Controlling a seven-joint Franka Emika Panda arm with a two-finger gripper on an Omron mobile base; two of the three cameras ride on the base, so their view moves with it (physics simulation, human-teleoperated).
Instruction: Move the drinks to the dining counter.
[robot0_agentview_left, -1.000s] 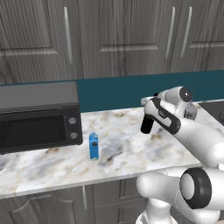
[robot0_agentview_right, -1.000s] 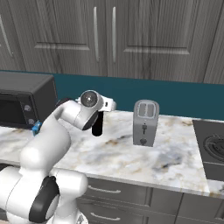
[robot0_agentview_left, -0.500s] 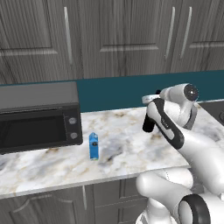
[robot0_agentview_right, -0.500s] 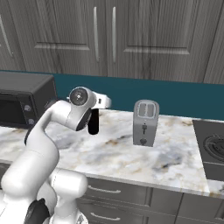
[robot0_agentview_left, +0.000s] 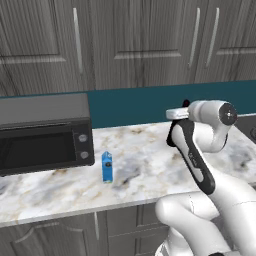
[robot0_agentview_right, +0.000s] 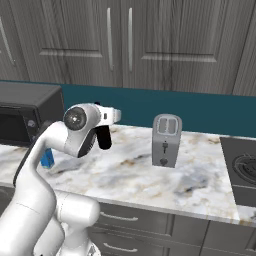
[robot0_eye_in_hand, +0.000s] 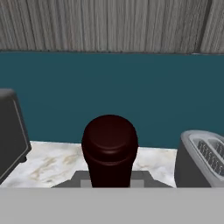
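Note:
My gripper (robot0_agentview_right: 103, 129) is shut on the slim dark bottle (robot0_agentview_right: 103, 138), which hangs a little above the marble counter between the microwave and the toaster. In the hand view the bottle's (robot0_eye_in_hand: 109, 148) rounded dark top stands right in front of the gripper (robot0_eye_in_hand: 109, 180), facing the teal wall. The small blue carton (robot0_agentview_left: 106, 166) stands upright on the counter to the right of the microwave, well left of the hand; in the right base view my arm partly hides the carton (robot0_agentview_right: 47, 158). The dining counter is out of view.
A black microwave (robot0_agentview_left: 42, 132) sits at the counter's left end. A silver toaster (robot0_agentview_right: 166, 140) stands right of the hand, and a dark cooktop (robot0_agentview_right: 242, 170) lies at the far right. Grey wall cabinets (robot0_agentview_left: 130, 40) hang above the teal backsplash.
The arm's elbow and forearm have swung round and down while the hand with the bottle has stayed almost in place, rising slightly. The carton has not moved.

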